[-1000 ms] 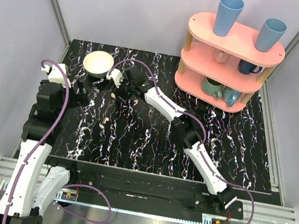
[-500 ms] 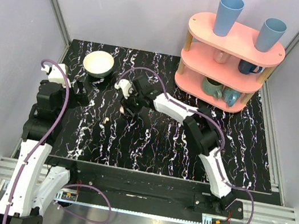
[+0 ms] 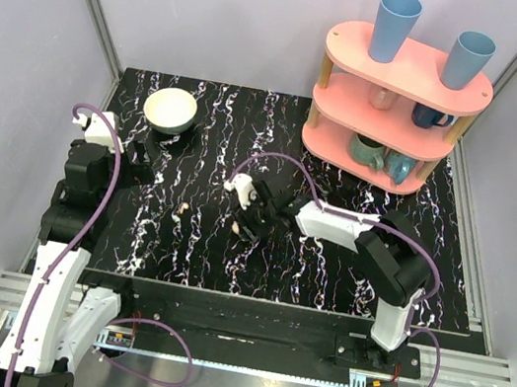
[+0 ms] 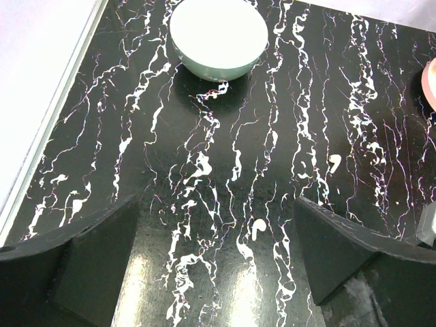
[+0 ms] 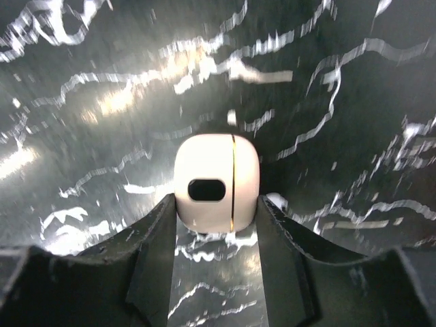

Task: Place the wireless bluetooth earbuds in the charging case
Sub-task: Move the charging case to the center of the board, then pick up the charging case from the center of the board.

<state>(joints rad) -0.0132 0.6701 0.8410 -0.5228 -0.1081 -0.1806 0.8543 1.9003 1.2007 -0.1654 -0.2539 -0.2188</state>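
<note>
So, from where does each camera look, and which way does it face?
Top external: high behind the arms, looks down on the table; both arms show.
Left wrist: looks across the table at the bowl; open left gripper shows.
Right wrist: looks down at the charging case, clamped in the right gripper.
Shared: bowl, in top and left wrist.

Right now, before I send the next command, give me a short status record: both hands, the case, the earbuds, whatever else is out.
right hand: closed on the charging case
charging case: looks shut, seam visible
left hand: open, empty, bowl ahead of it
earbuds: two small pale pieces apart on the table, likely the earbuds
pink shelf: far right corner
</note>
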